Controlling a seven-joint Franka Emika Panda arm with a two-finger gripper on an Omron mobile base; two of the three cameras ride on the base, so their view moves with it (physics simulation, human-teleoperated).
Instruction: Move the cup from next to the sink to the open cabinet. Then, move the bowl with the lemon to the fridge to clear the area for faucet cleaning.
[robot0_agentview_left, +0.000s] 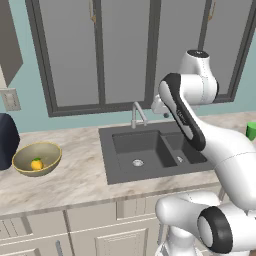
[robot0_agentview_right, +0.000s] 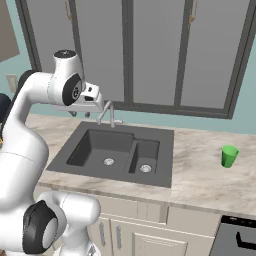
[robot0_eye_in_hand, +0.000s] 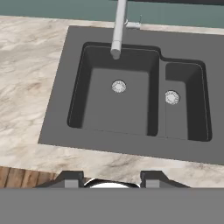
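The marble counter (robot0_agentview_left: 75, 182) carries the bowl (robot0_agentview_left: 37, 158) left of the sink (robot0_agentview_right: 117, 152) — the cup (robot0_agentview_right: 229, 156) right.

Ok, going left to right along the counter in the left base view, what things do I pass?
Bowl with the lemon in it → faucet → sink → cup at the right edge.

green cup (robot0_agentview_right: 230, 156), dark grey sink (robot0_eye_in_hand: 131, 94), yellow lemon (robot0_agentview_left: 36, 164)
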